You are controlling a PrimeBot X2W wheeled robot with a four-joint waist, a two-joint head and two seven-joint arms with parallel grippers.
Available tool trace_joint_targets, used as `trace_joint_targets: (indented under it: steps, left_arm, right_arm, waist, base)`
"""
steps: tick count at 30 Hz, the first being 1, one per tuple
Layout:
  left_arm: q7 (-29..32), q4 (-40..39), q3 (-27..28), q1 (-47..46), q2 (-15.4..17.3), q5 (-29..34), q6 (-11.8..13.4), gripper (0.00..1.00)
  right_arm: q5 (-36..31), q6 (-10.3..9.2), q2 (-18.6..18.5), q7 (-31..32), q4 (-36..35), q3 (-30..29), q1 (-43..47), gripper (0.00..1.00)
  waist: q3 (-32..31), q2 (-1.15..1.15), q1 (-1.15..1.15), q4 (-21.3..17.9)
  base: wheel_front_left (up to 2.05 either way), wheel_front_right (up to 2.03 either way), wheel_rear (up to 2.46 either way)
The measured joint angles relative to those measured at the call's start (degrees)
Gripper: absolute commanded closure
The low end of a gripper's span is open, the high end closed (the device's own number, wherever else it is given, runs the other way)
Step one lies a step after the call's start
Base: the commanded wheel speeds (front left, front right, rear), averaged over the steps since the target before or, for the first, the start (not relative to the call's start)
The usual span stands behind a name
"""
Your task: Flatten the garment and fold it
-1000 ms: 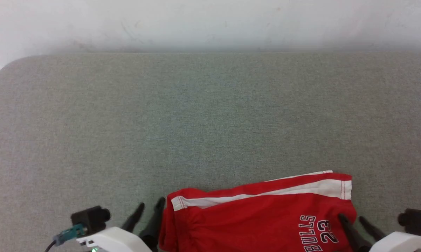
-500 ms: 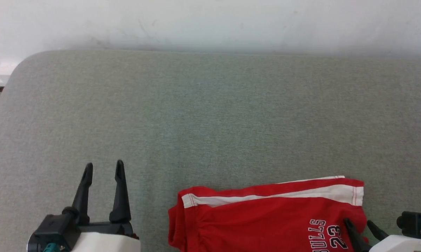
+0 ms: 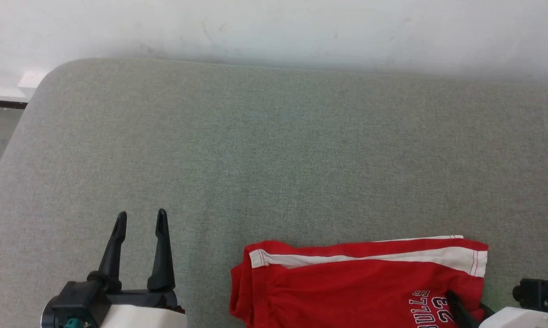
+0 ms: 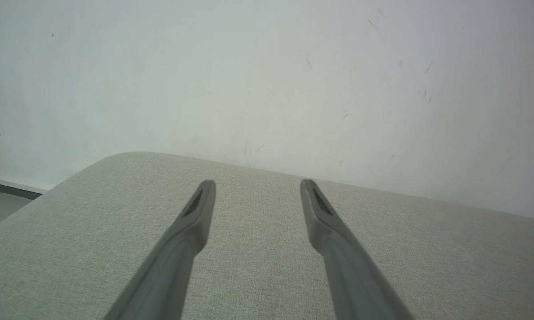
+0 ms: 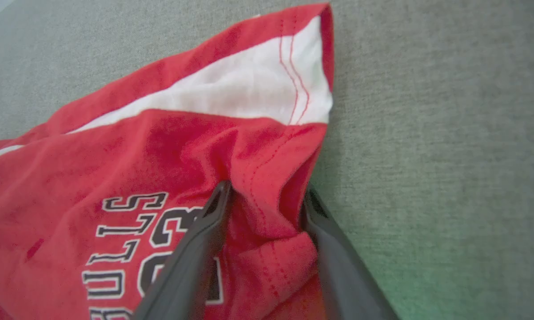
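A: Where's the garment?
B: Red shorts (image 3: 347,282) at the near edge of the grey cushion (image 3: 274,159), right of centre, waistband to the left.
A: Progress?
B: Mostly flat. I'd judge them doubled leg on leg, one stripe along the far edge. Hem corner is rumpled, so smoothing and a last fold are likely left.
A: Grippers?
B: Left gripper (image 3: 141,213) is wide, empty and well apart from the cloth. Right gripper (image 5: 267,186) straddles bunched hem; cannot tell if it's pinching.
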Motion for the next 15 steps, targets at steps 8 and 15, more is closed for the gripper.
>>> trace_joint_targets:
  steps: [8,15]
  left_arm:
    - [0.00,0.91,1.83,0.00,-1.49,2.05,-2.01,0.00]
    - [0.00,1.81,3.19,0.00,-3.02,2.66,-3.58,0.00]
  right_arm:
    - [-1.13,0.02,0.31,-2.45,3.15,-0.49,-3.32,1.00]
    - [-4.13,0.02,0.73,-2.50,3.39,-2.76,-7.25,1.00]
  waist:
    - [-0.05,0.00,0.00,0.08]
    - [0.30,0.00,0.01,-0.38]
  base:
    - [0.00,0.00,0.00]
    - [0.00,0.00,0.00]
